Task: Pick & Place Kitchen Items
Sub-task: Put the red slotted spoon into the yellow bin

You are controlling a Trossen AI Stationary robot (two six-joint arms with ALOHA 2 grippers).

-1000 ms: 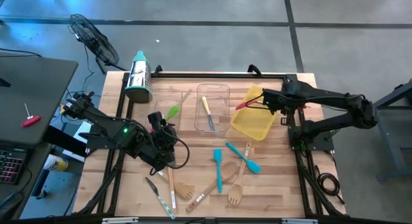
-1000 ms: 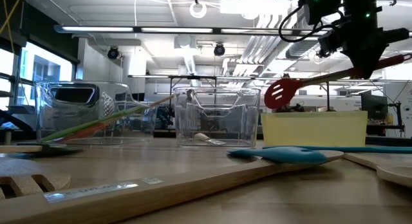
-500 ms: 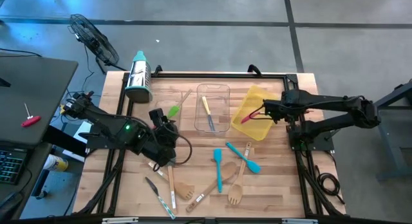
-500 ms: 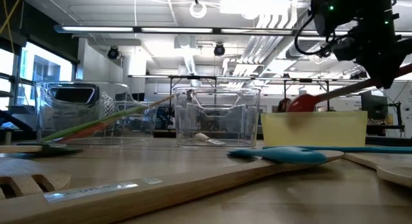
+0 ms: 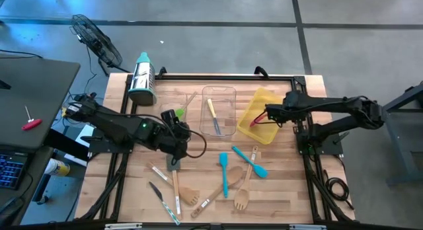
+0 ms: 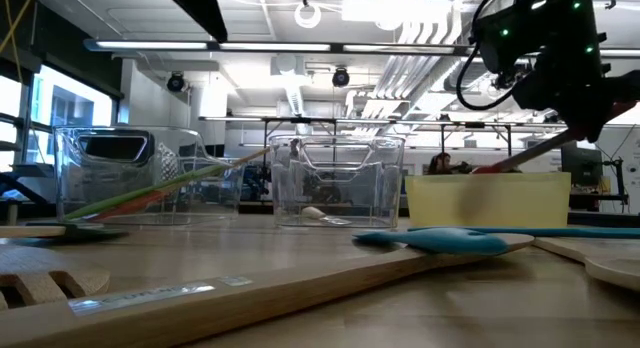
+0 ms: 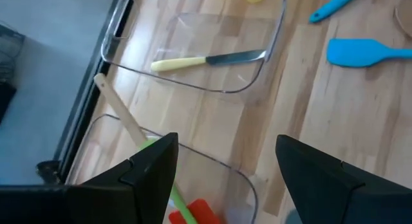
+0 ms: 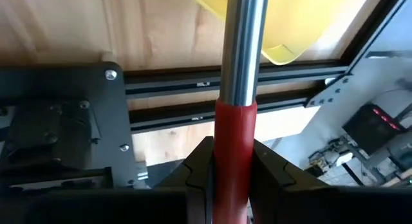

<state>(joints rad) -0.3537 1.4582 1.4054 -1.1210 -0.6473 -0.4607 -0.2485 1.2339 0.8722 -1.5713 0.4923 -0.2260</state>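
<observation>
**Red spoon held over the yellow bin**

The red silicone spoon with a steel shank [image 5: 256, 119] sits clamped by its handle in the right gripper [image 5: 269, 115], fingers closed tight on it — its head dips into the yellow plastic bin [image 5: 264, 98] at the table's right. Left of that, a yellow-handled small knife [image 5: 213, 115] lies in the clear plastic bin [image 5: 218, 91]. The left gripper [image 5: 177, 141] hovers near the table's middle, fingers spread wide and empty, just in front of a green silicone spatula [image 5: 177, 115]. Nearer — teal silicone spatulas [image 5: 225, 165] and wooden forks [image 5: 241, 200] lie loose on the wooden table [image 5: 284, 190].
</observation>
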